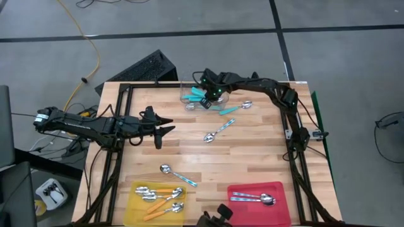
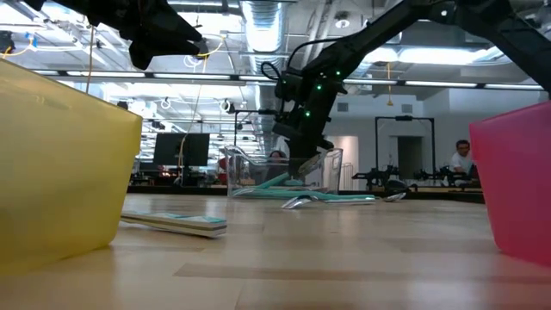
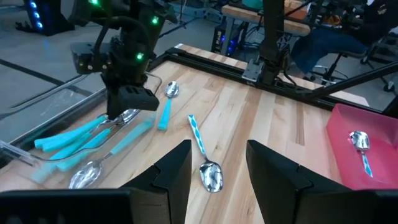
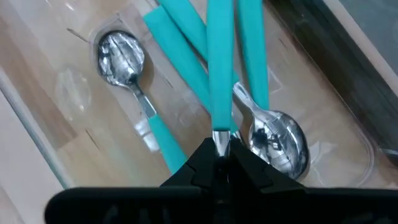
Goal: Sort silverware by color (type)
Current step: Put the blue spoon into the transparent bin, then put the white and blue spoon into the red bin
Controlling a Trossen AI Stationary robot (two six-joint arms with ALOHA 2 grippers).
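Right end effector (image 4: 219,155) clamped on teal-handled metal spoon (image 4: 219,68) over clear plastic tub (image 1: 189,94); thin neck grip, could slip; left end effector (image 3: 217,168) half-open, empty.

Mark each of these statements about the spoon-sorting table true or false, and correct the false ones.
1. The right gripper is shut on a teal-handled spoon over the clear tub. True.
2. The yellow tray holds silver-handled spoons. False: its spoons have orange handles.
3. The left gripper carries a spoon. False: it holds nothing, with its jaws apart.
4. The red tray has spoons in it. True.
5. Loose spoons lie on the table. True.
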